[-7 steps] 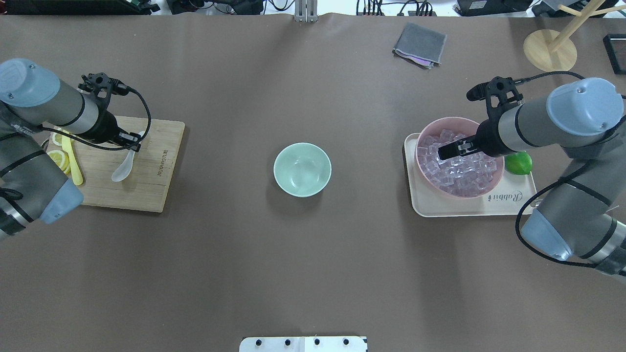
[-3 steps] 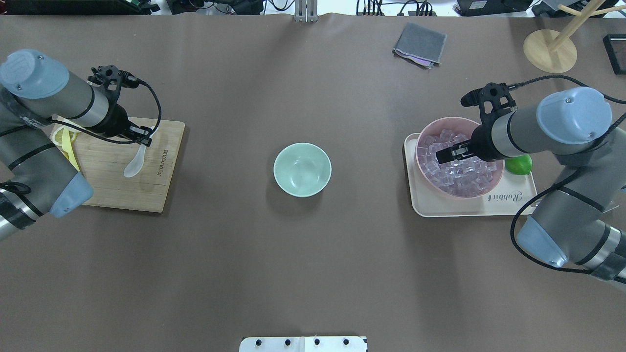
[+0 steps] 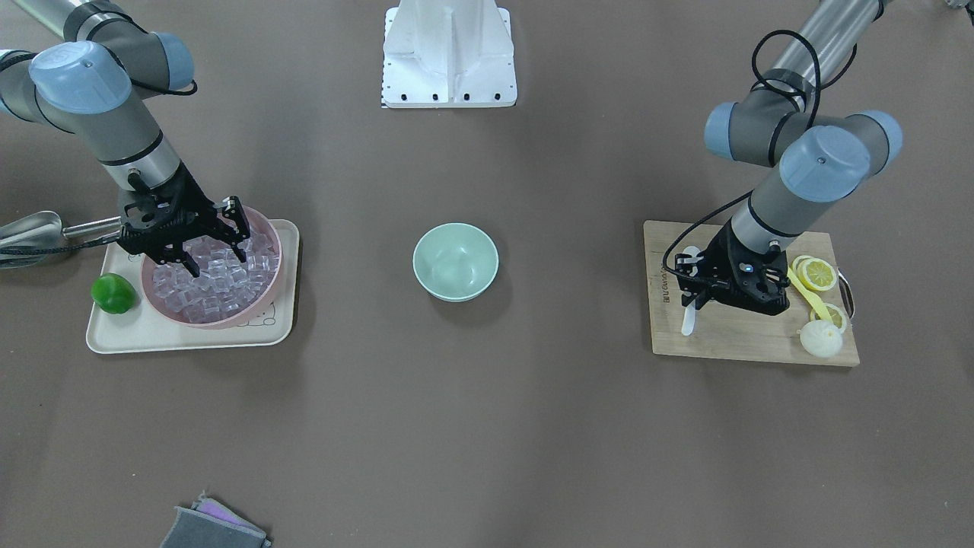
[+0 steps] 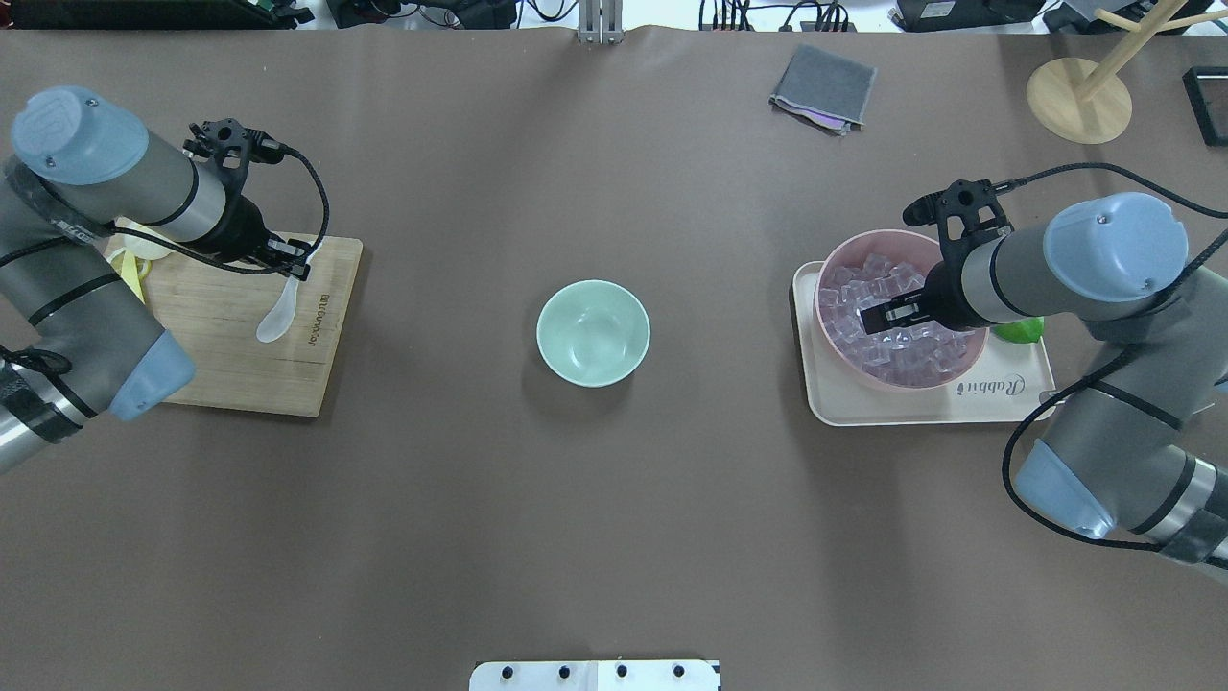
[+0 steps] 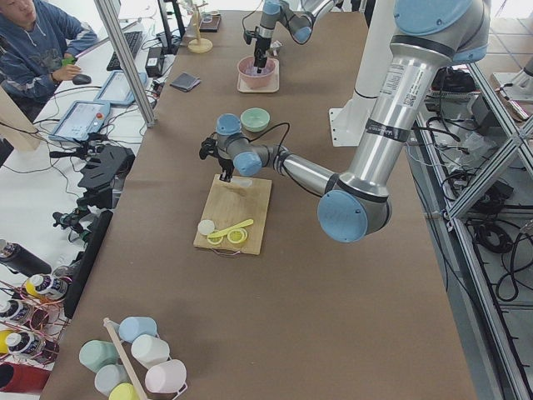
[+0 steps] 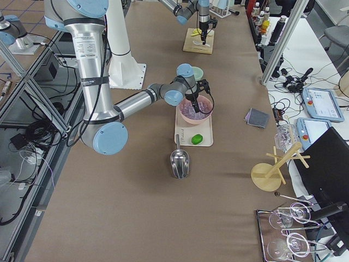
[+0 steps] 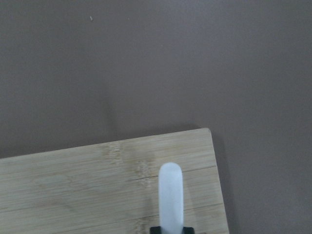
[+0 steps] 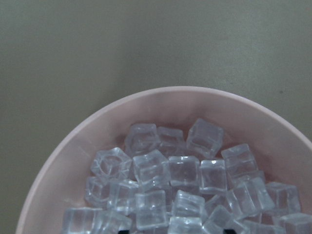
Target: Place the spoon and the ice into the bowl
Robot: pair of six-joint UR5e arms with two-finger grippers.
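The white spoon is held by its handle in my left gripper, which is shut on it. The spoon hangs just over the wooden cutting board and also shows in the left wrist view and the front view. The mint-green bowl stands empty at the table's middle. Several clear ice cubes fill the pink bowl. My right gripper is open, its fingers spread and low over the ice; I see no cube between them.
The pink bowl stands on a cream tray with a green lime. Lemon slices and a yellow utensil lie on the board's far end. A metal scoop lies beside the tray. A grey cloth and a wooden stand sit at the back.
My left gripper has moved right along the board with the spoon in it. My right arm has shifted a little over the pink bowl, its gripper still open above the ice.
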